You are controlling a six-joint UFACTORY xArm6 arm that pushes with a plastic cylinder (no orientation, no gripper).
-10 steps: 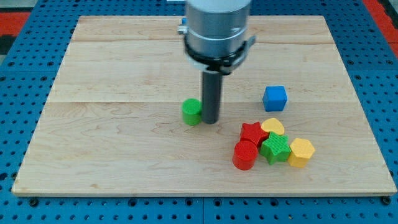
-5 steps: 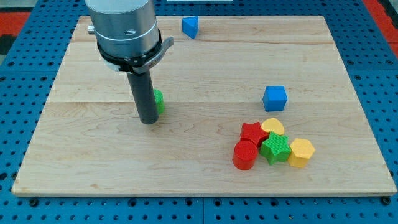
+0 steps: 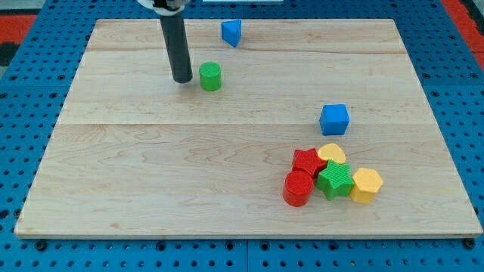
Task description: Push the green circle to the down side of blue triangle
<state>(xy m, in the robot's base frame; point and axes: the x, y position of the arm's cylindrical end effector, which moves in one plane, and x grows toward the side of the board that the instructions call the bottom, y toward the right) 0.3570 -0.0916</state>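
Observation:
The green circle (image 3: 210,76) is a short green cylinder on the wooden board, in the upper middle of the view. The blue triangle (image 3: 231,32) lies near the board's top edge, above and slightly right of the green circle. My tip (image 3: 181,79) rests on the board just left of the green circle, with a small gap between them. The dark rod rises from the tip to the view's top.
A blue cube (image 3: 334,119) sits at the right middle. A cluster at the lower right holds a red star (image 3: 306,161), a red cylinder (image 3: 298,188), a green star (image 3: 335,180) and two yellow blocks (image 3: 331,153) (image 3: 366,184). The wooden board (image 3: 113,174) lies on a blue pegboard.
The green circle has moved from the board's middle left up toward the top, closer under the blue triangle. My tip has moved up with it and now stands on its left.

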